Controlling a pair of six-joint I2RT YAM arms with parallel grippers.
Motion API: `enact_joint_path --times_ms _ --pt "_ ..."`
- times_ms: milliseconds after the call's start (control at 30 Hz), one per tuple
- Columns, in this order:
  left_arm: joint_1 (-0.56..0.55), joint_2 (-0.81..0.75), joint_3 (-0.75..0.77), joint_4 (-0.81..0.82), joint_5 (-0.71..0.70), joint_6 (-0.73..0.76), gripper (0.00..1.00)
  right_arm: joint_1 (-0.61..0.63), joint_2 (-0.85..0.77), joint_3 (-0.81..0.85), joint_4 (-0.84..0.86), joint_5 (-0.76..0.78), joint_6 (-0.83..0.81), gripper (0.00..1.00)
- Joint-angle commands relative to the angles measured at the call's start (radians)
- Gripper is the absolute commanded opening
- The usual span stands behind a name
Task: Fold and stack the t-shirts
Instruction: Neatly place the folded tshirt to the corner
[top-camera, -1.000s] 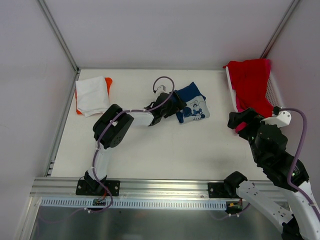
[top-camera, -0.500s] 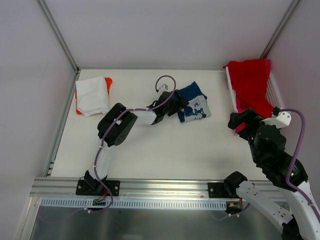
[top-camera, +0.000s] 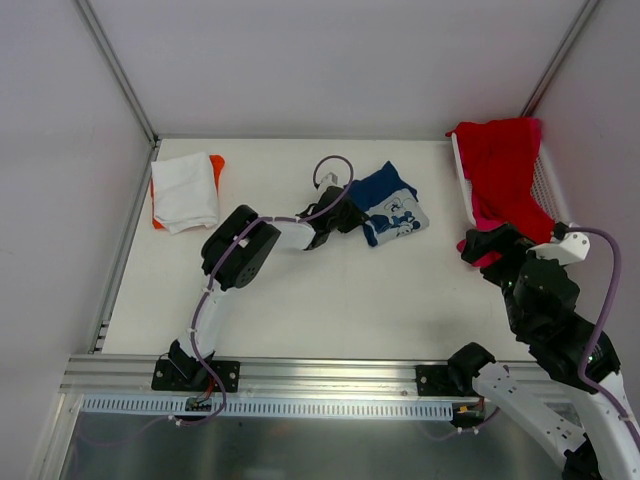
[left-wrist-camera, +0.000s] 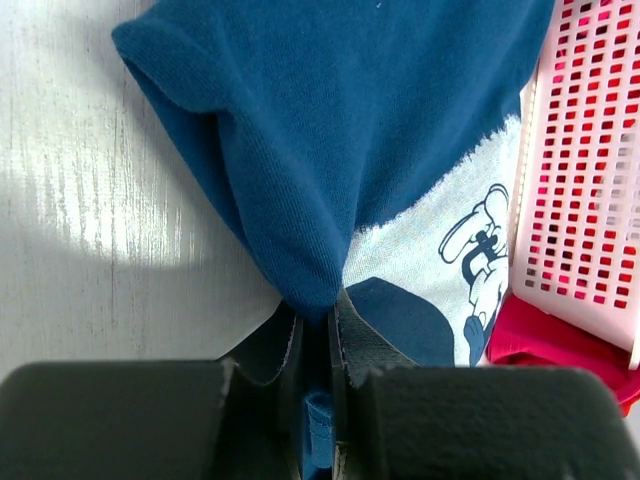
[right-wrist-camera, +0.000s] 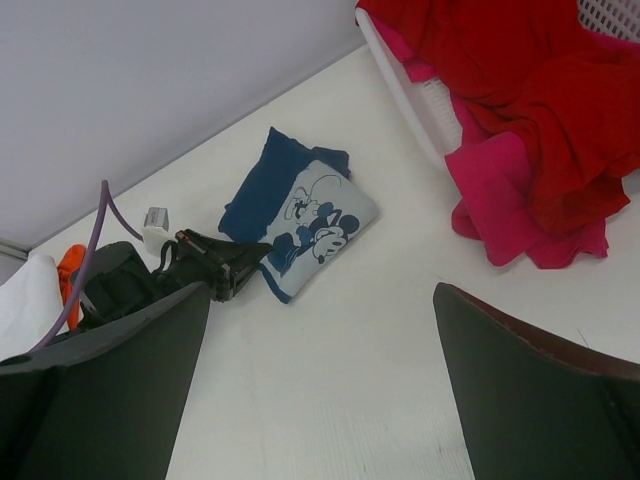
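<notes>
At the far left of the table (top-camera: 300, 310), the white t-shirt (top-camera: 185, 190) lies folded on top of the orange t-shirt (top-camera: 218, 162), of which only an edge shows. I judge that this is the stack, the place where the next folded shirt must go.

In the middle, my left gripper (left-wrist-camera: 318, 322) is pressed together on the left edge of the navy t-shirt (top-camera: 392, 208). In the left wrist view the blue cloth is gathered into a narrow fold that goes down between my jaws, so I pinch the layers together and not only the top one. The shirt is folded into a small packet with the white print up. I think I hold it at this edge so that it can be dragged or lifted toward the stack without opening. It rests on the table, well apart from the stack.

At the right, the white mesh basket (top-camera: 547, 182) holds the red t-shirt (top-camera: 500, 160), which hangs over its rim. The pink t-shirt (right-wrist-camera: 495, 195) spills out below it onto the table. These two are not yet folded. My right gripper (right-wrist-camera: 322, 300) hovers near the pink cloth with its fingers spread wide and nothing between them, I suppose ready to take the next shirt.
</notes>
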Motion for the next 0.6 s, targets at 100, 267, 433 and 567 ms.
enact_joint_path --times_ms 100,267,433,567 --pt "0.049 -0.044 -0.017 -0.141 0.07 0.153 0.0 0.001 -0.014 -0.013 0.007 0.013 0.009 0.99" --pt "0.12 -0.193 -0.008 -0.316 0.067 0.369 0.0 0.001 -0.026 -0.049 0.029 -0.01 0.037 1.0" --pt "0.271 -0.291 -0.016 -0.454 0.134 0.504 0.0 0.001 -0.039 -0.078 0.071 -0.042 0.054 0.99" --pt "0.359 -0.337 0.001 -0.529 0.133 0.618 0.0 0.001 -0.059 -0.09 0.079 -0.047 0.055 0.99"
